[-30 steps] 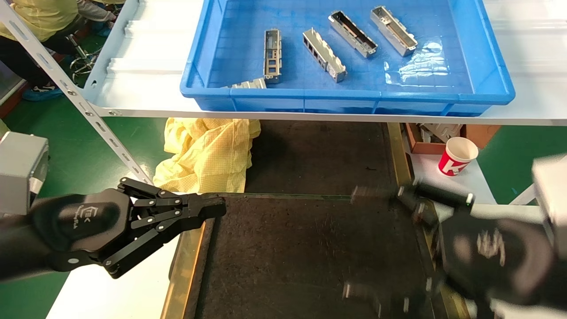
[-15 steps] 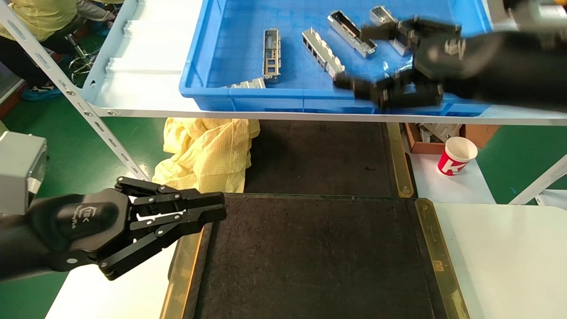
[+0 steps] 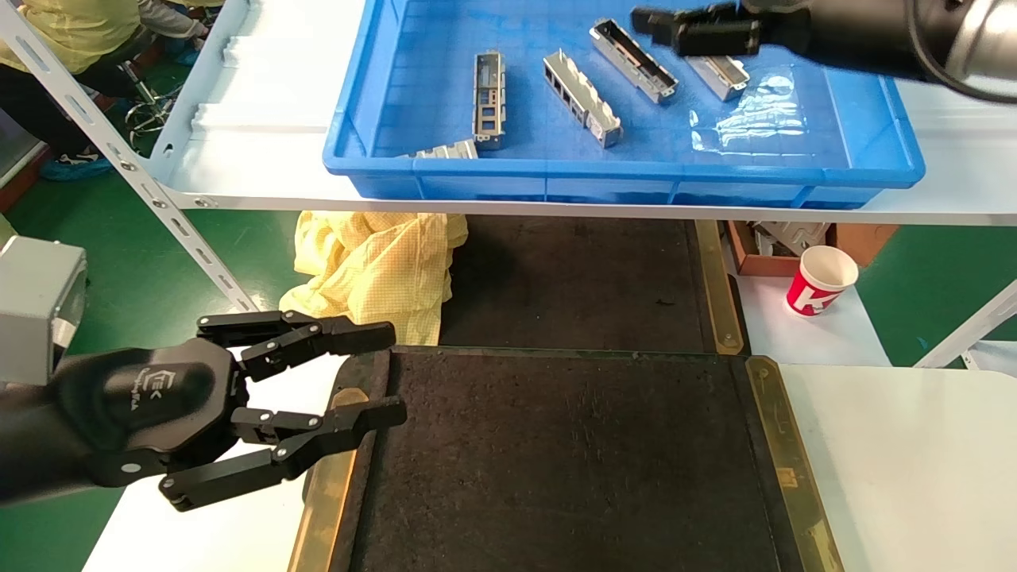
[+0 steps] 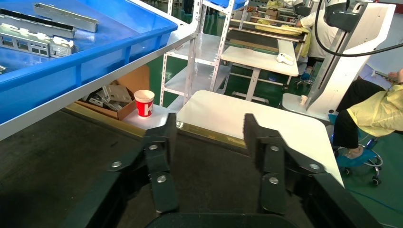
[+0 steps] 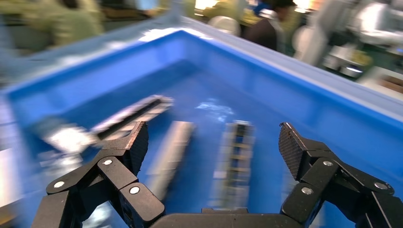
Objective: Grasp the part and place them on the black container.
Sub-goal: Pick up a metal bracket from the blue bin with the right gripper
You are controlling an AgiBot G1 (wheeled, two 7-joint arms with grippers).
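Head view first: nearest us, our left pincer (image 3: pixel 381 373) hangs with fingers spread wide and empty over the far left corner of the black container (image 3: pixel 572 461), a flat, rough felt-like tray with rounded corners and brass-coloured side strips. Beyond it, up on the white counter (image 3: pixel 262 159), sits a smooth blue plastic crate (image 3: pixel 620 179) holding several silver-grey metal housings. Our right pincer (image 5: pixel 214 147), also spread wide and empty, reaches over the crate's far right, with one part (image 3: pixel 719 75) directly beneath it, a long narrow shell.
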